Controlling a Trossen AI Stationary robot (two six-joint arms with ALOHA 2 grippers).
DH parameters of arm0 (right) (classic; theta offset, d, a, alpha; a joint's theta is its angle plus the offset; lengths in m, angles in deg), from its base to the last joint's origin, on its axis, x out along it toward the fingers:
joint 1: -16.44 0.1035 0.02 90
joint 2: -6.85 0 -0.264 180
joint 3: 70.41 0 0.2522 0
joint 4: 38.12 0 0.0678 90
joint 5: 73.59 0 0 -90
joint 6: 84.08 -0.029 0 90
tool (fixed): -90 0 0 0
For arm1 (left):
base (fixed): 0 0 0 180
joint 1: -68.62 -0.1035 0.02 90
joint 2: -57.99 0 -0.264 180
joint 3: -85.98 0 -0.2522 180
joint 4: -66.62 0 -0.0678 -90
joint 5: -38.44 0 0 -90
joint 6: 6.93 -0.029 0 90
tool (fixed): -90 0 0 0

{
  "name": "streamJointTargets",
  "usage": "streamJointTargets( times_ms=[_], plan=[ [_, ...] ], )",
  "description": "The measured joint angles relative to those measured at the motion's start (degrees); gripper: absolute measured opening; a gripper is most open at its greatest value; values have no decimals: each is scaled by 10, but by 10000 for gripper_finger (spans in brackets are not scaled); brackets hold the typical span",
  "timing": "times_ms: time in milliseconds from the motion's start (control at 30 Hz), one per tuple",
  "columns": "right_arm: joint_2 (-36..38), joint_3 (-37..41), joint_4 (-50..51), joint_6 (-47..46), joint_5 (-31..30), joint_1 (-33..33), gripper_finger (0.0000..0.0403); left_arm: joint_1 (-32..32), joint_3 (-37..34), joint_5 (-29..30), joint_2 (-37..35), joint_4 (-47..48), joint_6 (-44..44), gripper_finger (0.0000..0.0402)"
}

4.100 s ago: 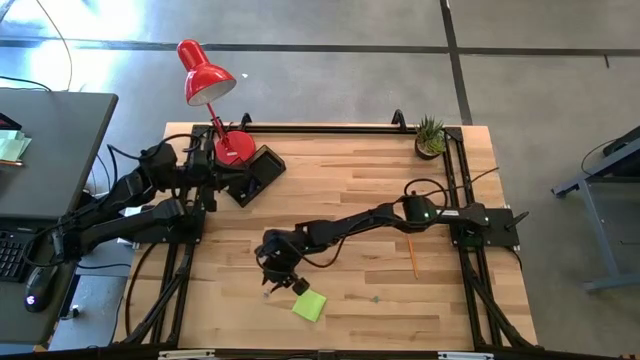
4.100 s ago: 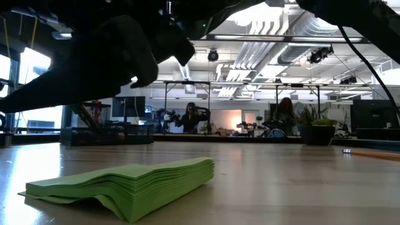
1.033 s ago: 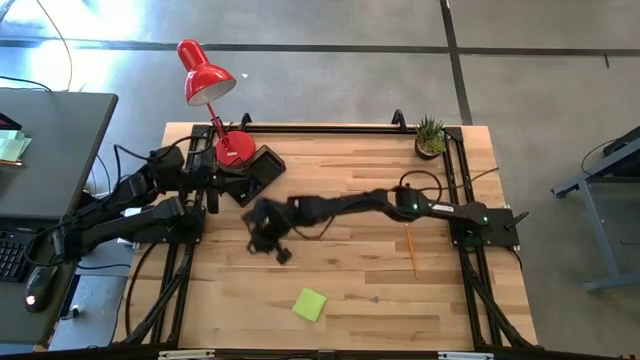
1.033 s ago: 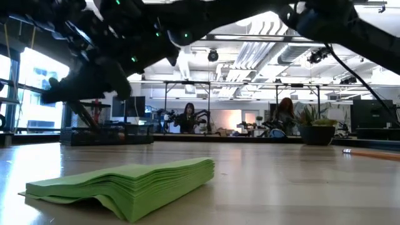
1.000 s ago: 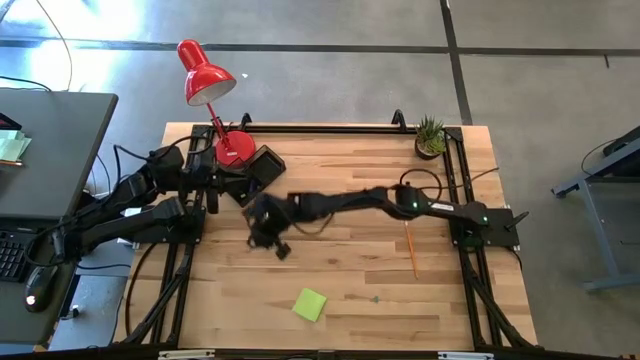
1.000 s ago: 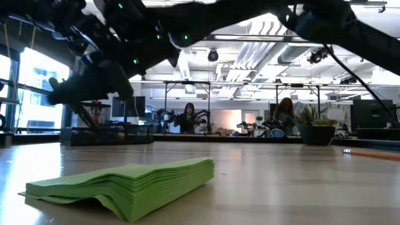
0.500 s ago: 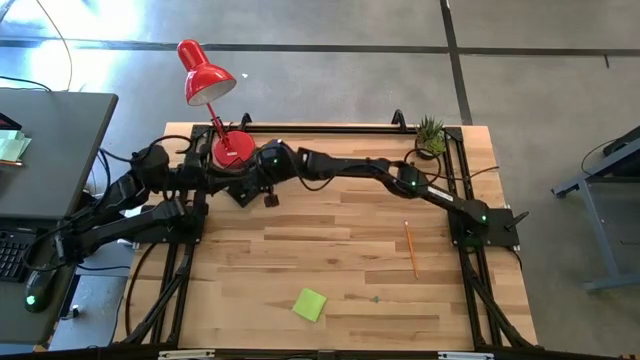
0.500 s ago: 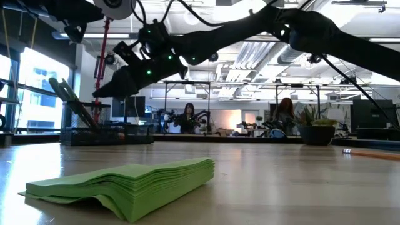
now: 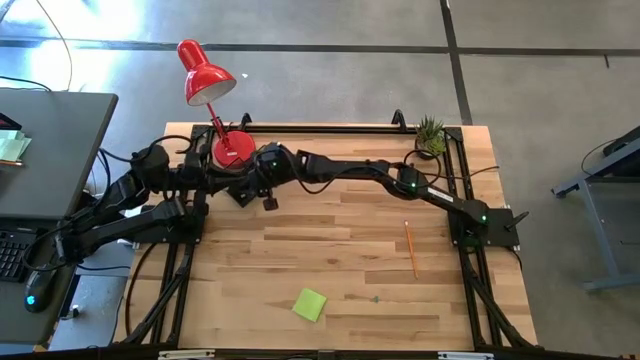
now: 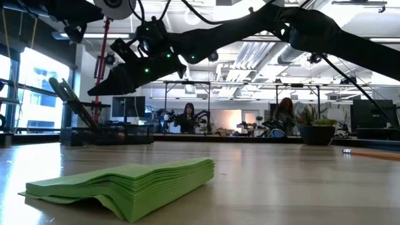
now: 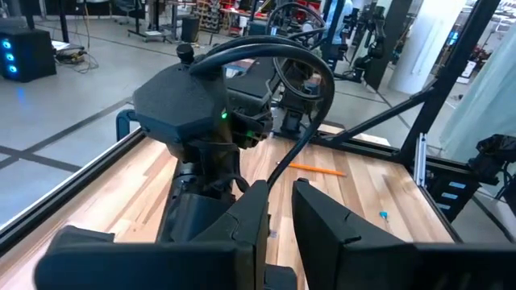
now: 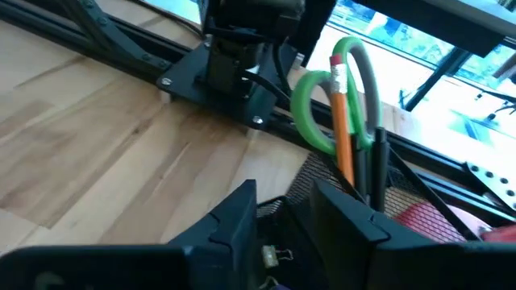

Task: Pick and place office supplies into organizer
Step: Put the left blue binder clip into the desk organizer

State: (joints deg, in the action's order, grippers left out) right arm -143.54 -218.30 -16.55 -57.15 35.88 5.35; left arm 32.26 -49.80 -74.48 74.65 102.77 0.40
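Right pincer (image 12: pixel 282 211) over organizer (image 12: pixel 322 181), fingers spread; small metal clip (image 12: pixel 272 256) lies directly beneath, between them. Left pincer (image 11: pixel 278 211) parked nearby, slightly parted.

Two matte black jointed arms (image 9: pixel 345 168), looped with black cables (image 11: pixel 302 97), show small green indicator lights (image 11: pixel 223 116).

No legible text (none anywhere)

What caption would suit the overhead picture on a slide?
Right gripper reaches over the organizer by the red lamp; sticky pad and pencil lie on the table.
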Motion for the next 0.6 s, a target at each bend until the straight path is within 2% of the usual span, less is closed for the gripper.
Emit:
streamJointTargets(
  times_ms=[233,367,433,500,600],
  plan=[
    [0,0,5,-31,-24,-1,156,0,0,0,0,2,0,44],
    [0,0,76,-63,37,2,173,0,0,0,0,8,0,44],
    [-7,0,108,-75,47,12,176,0,0,0,0,8,-1,44],
    [-20,0,133,-80,40,26,177,0,0,0,0,7,-5,44],
    [-39,2,120,-89,-1,47,174,0,0,0,0,7,-5,44]
  ],
)
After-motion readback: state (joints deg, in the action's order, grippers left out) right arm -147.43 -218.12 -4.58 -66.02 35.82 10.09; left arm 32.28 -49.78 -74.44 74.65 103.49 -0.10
